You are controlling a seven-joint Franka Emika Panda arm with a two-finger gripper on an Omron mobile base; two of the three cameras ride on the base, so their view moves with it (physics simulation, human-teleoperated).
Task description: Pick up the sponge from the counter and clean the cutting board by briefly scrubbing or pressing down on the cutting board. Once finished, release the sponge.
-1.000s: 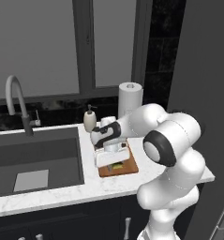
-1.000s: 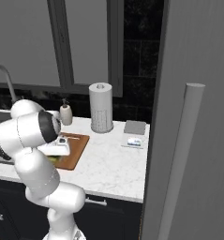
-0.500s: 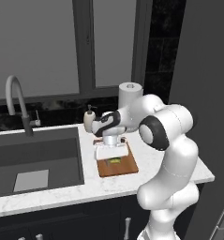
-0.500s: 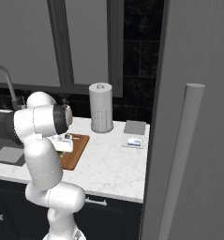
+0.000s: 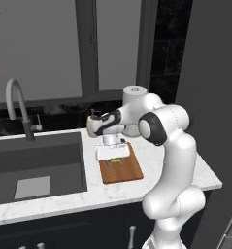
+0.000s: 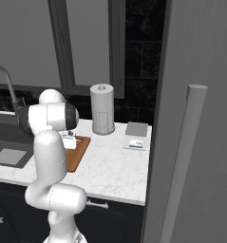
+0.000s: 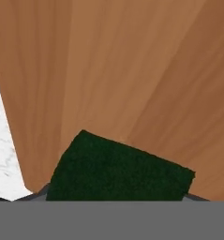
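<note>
Dark-green sponge (image 7: 118, 171) top | held low over reddish-brown cutting board (image 7: 132, 70)

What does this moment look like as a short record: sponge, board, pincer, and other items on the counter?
sponge: green top, held low in the pincer over the board, near its far end; sponge
contact with board: cannot tell whether it is pressed down or just above
board: flat on the counter, right of the sink
pincer: pointing down, closed on the sponge
other items: paper towel roll, faucet, small flat items near the wall
</note>
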